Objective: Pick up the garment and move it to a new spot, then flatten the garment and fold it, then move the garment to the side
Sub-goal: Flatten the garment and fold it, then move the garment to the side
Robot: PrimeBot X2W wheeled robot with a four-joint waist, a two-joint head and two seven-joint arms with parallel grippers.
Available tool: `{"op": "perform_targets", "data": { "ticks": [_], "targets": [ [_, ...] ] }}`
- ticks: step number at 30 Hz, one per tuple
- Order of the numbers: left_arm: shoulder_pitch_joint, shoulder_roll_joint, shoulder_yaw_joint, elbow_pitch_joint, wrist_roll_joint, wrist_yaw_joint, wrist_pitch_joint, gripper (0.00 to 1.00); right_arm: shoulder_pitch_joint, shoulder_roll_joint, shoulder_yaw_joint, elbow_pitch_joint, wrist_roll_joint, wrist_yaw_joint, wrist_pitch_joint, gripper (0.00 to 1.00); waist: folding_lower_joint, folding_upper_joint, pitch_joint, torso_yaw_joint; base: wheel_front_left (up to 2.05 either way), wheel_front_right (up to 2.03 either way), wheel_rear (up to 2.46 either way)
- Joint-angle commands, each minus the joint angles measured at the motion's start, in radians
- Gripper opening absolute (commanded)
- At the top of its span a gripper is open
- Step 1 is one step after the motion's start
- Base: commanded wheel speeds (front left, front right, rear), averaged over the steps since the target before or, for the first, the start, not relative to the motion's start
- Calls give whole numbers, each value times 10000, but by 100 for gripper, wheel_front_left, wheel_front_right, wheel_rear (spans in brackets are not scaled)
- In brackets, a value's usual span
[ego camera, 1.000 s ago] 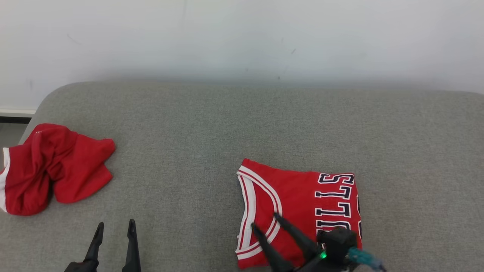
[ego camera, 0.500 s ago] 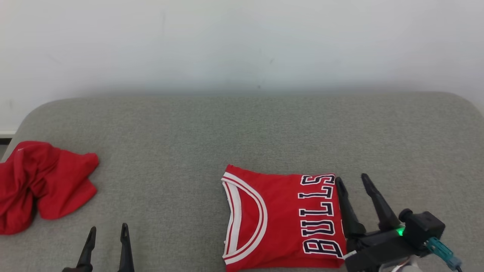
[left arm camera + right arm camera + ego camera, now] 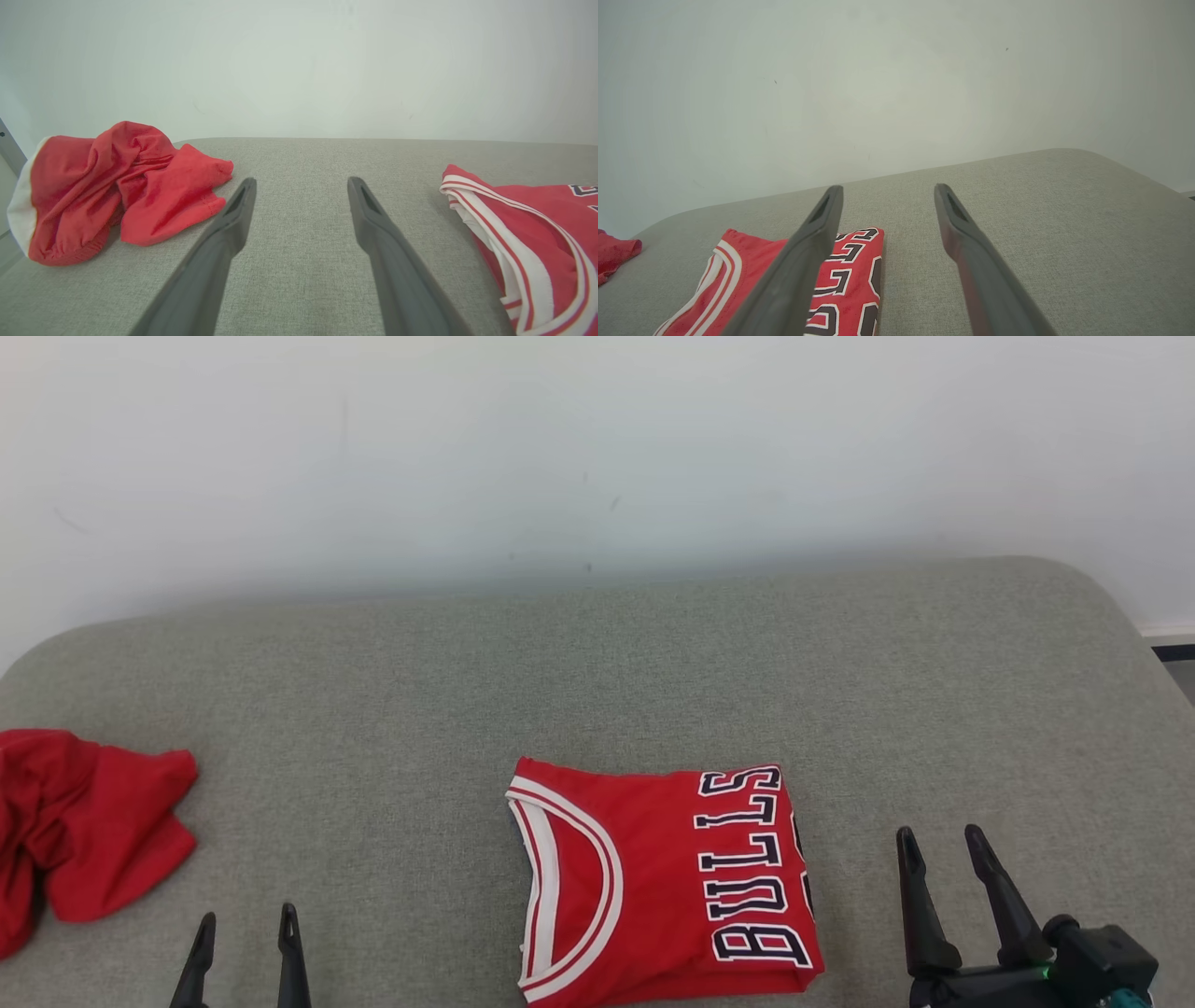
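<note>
My right gripper (image 3: pixel 938 833) stands spread and empty, just clear of the folded jersey (image 3: pixel 653 887) on its left. My left gripper (image 3: pixel 247 915) is spread too, holding nothing. The jersey lies flat on the grey cushion (image 3: pixel 597 663) between the 2 grippers, nearer the right one. I judge that only the sideways move is left. If I pinch just the top layer, the fold could peel open, and dragging could bunch it. Carried too far left, it would meet the crumpled red garment (image 3: pixel 84 821).

Smooth red cloth for the folded jersey (image 3: pixel 644 896) and the crumpled garment (image 3: pixel 93 821); rough grey woven upholstery on the sofa (image 3: pixel 597 663); matt white wall (image 3: pixel 597 448).
</note>
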Motion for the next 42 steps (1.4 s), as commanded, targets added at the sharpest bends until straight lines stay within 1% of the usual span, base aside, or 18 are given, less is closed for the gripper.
{"op": "perform_targets", "data": {
  "ticks": [1, 6, 11, 20, 35, 38, 42],
  "targets": [
    [155, 8, 24, -36, 134, -27, -30, 100, 122, 60, -9, -31, -91, -27, -39, 100, 0, 0, -17, -13, 0, 0, 0],
    [202, 76, -124, -162, 386, -52, -30, 100, 376, 232, -116, -140, -315, -27, -39, 100, 0, 0, -85, 28, 0, 0, 0],
    [226, 166, -289, -270, 557, -130, -30, 100, 511, 373, -62, -141, -775, -27, -40, 100, 0, 0, -144, 130, 0, 0, 0],
    [202, 180, -354, -350, 620, -101, -30, 100, 387, 518, -3, 306, -1509, -27, -39, 100, 0, 0, -173, 314, 0, 0, 0],
    [332, 261, -520, -294, 618, -141, -30, 100, 228, 666, -158, 773, -1782, -27, -41, 100, 0, 0, -241, 334, 0, 0, 0],
    [344, 275, -477, -171, 650, -19, -30, 100, 216, 678, -203, 903, -1816, -27, -41, 100, 0, 0, -271, 320, 0, 0, 0],
    [334, 282, -468, -78, 637, 30, -30, 100, 201, 688, -234, 1003, -1836, -27, -41, 100, 0, 0, -287, 329, 0, 0, 0]
  ]
}}
